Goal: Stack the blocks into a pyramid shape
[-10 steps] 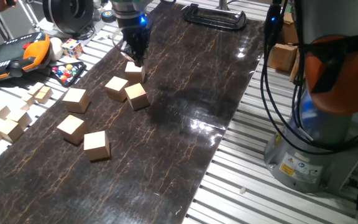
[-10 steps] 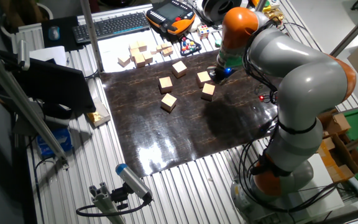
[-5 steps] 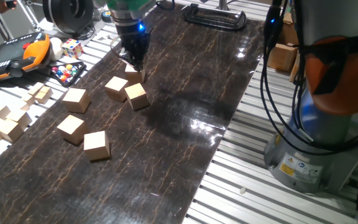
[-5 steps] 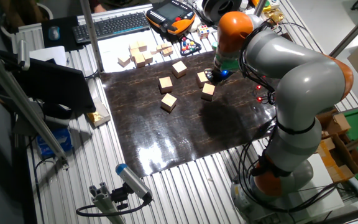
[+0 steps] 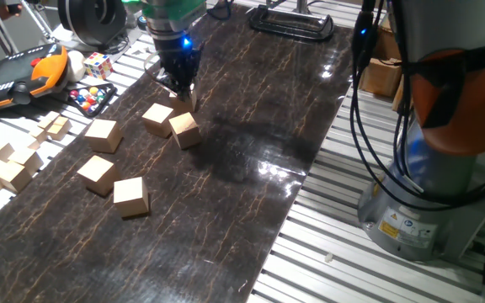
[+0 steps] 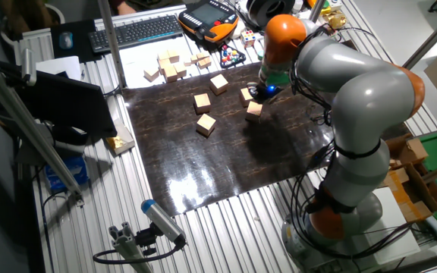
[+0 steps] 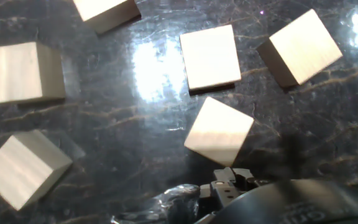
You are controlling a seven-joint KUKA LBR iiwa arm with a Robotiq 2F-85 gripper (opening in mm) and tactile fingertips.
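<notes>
While the gripper (image 5: 181, 82) hangs over the far end of the dark marbled mat (image 5: 251, 118), its fingers are well above the blocks, in line with a tan wooden block (image 5: 181, 101) that they partly hide — they are shut and empty. Five more blocks lie loose and flat on the mat, none stacked: two just beside each other near the gripper (image 5: 157, 119) (image 5: 185, 130), one further left (image 5: 103, 135), and two nearer the front (image 5: 97, 174) (image 5: 130, 196). The hand view shows separate cubes scattered on the glossy surface, the closest (image 7: 219, 132) turned at an angle. Off the mat's left edge lie a pile of smaller pale pieces (image 5: 7, 164) and a multicoloured puzzle cube (image 5: 98, 65)
</notes>
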